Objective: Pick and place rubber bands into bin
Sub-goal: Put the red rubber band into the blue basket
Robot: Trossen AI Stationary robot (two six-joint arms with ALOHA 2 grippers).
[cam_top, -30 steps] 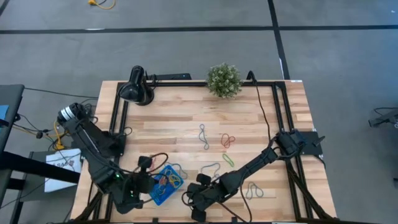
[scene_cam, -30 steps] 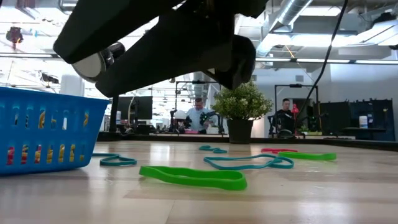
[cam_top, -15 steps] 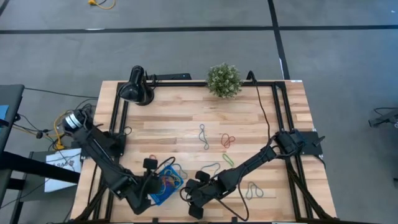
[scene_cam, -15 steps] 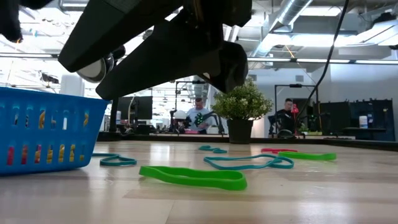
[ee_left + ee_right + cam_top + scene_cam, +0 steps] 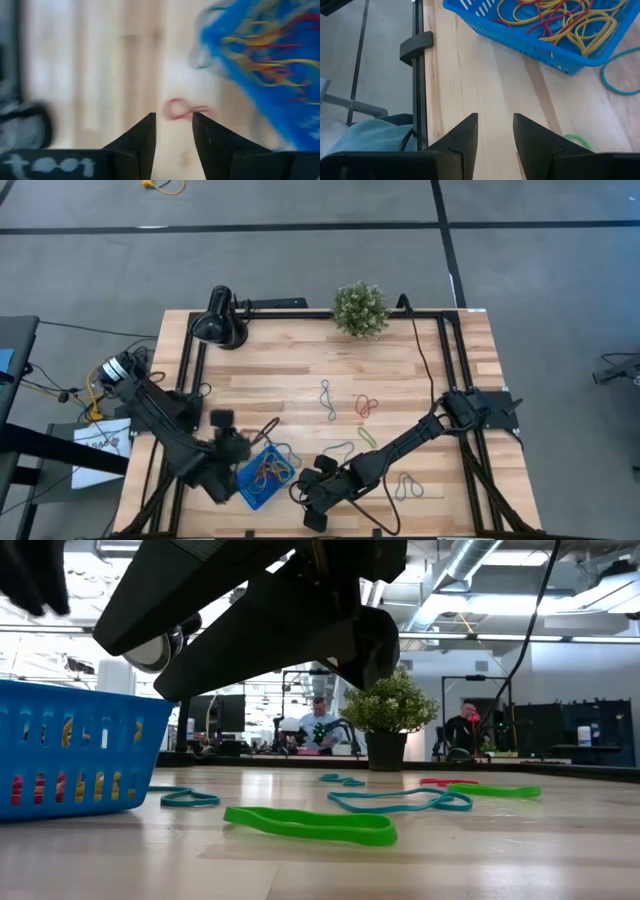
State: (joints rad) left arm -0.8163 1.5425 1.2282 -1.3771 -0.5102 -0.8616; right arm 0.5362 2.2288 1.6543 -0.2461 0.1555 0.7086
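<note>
Left gripper (image 5: 173, 131) — motion-smeared beside blurred bin (image 5: 260, 65).

- bin (image 5: 252, 492): small bright-blue slotted tray, sits skewed near the front edge of the surface, left of centre
- bin holds a tangle of yellow, orange and red rubber bands (image 5: 560, 20)
- loose bands lie flat on the wood to the bin's right: grey-blue (image 5: 326, 400), red (image 5: 367, 406), green (image 5: 366, 436), teal (image 5: 338, 451), grey (image 5: 407, 487)
- small red band (image 5: 182, 109) lies just outside the bin
</note>
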